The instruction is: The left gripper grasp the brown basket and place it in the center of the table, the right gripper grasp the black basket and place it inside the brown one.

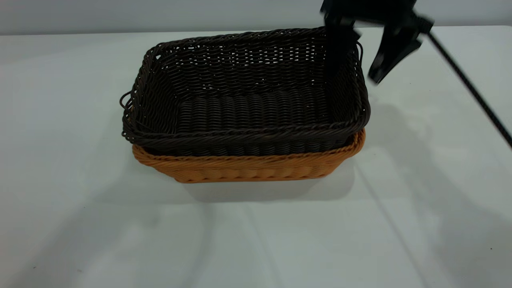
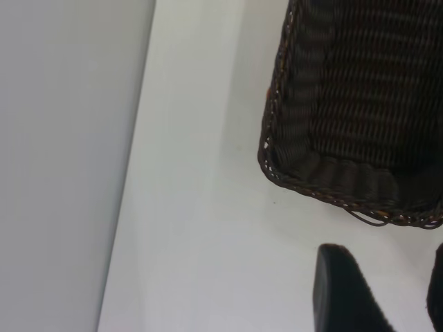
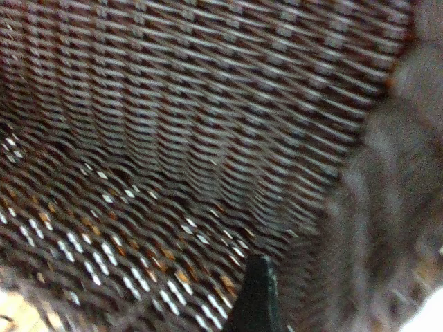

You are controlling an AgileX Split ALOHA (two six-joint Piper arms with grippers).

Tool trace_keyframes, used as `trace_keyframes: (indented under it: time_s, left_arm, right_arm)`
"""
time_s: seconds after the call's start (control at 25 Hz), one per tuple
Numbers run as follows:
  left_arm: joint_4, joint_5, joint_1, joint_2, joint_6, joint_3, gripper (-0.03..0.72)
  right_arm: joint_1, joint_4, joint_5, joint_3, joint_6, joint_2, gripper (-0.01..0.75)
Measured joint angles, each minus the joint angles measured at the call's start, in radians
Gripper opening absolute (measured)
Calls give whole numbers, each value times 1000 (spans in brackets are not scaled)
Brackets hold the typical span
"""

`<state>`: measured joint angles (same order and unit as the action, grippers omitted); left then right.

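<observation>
The black basket (image 1: 248, 92) sits nested inside the brown basket (image 1: 248, 166) in the middle of the table (image 1: 80, 224). Only the brown basket's front wall and rim show below the dark rim. My right gripper (image 1: 356, 74) is at the black basket's right end, open. One finger is inside the basket and the other is outside, with the end wall between them and clear of both. The right wrist view shows one finger (image 3: 255, 297) against the dark weave (image 3: 173, 138). My left gripper (image 2: 387, 283) is open and empty over bare table, close to a corner of the black basket (image 2: 346, 104).
A black cable (image 1: 472, 88) slants down from the right arm across the table's right side. The table's far edge (image 1: 120, 34) meets a grey wall. In the left wrist view the table edge (image 2: 131, 207) runs beside a grey surface.
</observation>
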<state>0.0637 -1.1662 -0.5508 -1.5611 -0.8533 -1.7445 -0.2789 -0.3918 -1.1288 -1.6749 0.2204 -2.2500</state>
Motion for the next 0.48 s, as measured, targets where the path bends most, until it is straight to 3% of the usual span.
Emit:
trace_keyframes:
  time_s: [0.24, 0.48]
  left_arm:
    - [3, 0, 0, 95, 26, 0, 279]
    - [19, 0, -1, 248, 115, 0, 279]
  right_arm:
    - [0, 102, -77, -134, -58, 105, 556]
    - [0, 156, -100, -153, -90, 307, 552]
